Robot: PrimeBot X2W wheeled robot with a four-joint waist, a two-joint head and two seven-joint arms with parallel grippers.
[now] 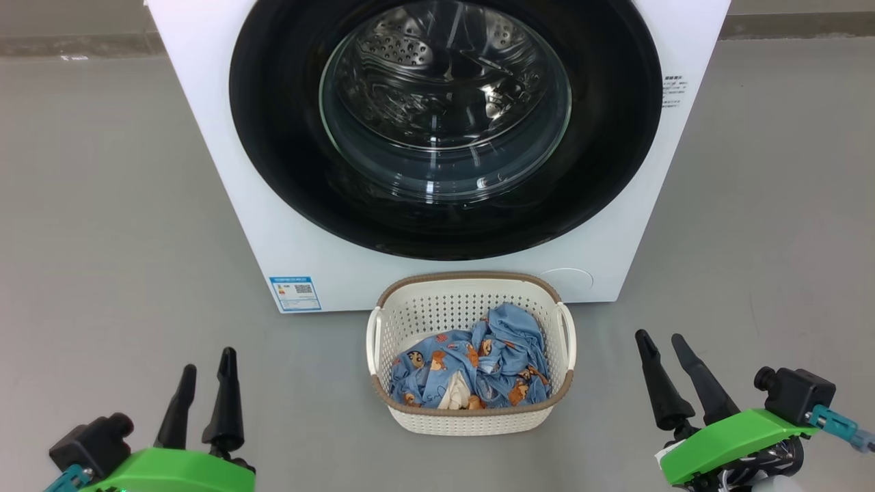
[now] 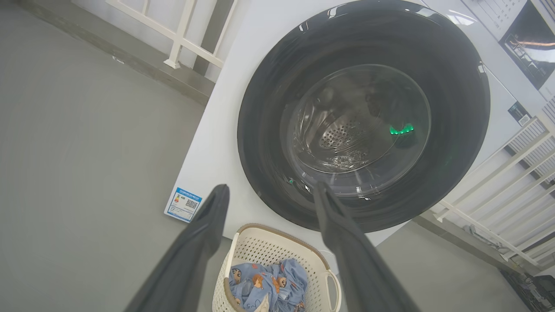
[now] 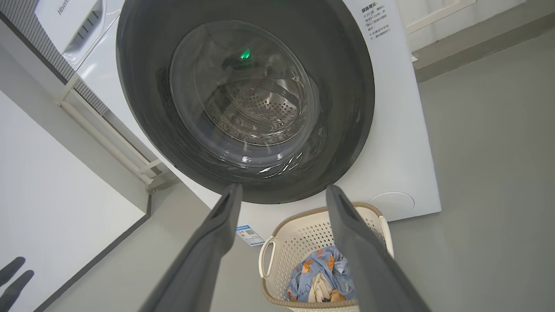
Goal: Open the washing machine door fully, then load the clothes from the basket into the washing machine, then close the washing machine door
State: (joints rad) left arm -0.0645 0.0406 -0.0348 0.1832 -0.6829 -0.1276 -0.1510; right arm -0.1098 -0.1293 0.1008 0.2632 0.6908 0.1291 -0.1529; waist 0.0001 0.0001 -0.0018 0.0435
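The white washing machine (image 1: 287, 225) stands ahead with its round black door (image 1: 273, 137) shut flat against the front, the steel drum visible through the glass. On the floor before it sits the cream basket (image 1: 410, 307) holding the light blue printed clothes (image 1: 492, 355). My left gripper (image 1: 206, 372) hovers open at the lower left, well clear of the basket. At the lower right my right gripper (image 1: 662, 342) is open too, empty, to the basket's right. The door (image 2: 269, 108) (image 3: 138, 86) and the basket (image 2: 269, 242) (image 3: 299, 234) appear in both wrist views.
Grey floor (image 1: 102, 205) stretches on both sides of the machine. A blue label sticker (image 1: 295, 294) marks the machine's lower left corner. A white railing (image 2: 498, 182) stands beside the machine. In the right wrist view a white wall (image 3: 52, 182) runs along the left.
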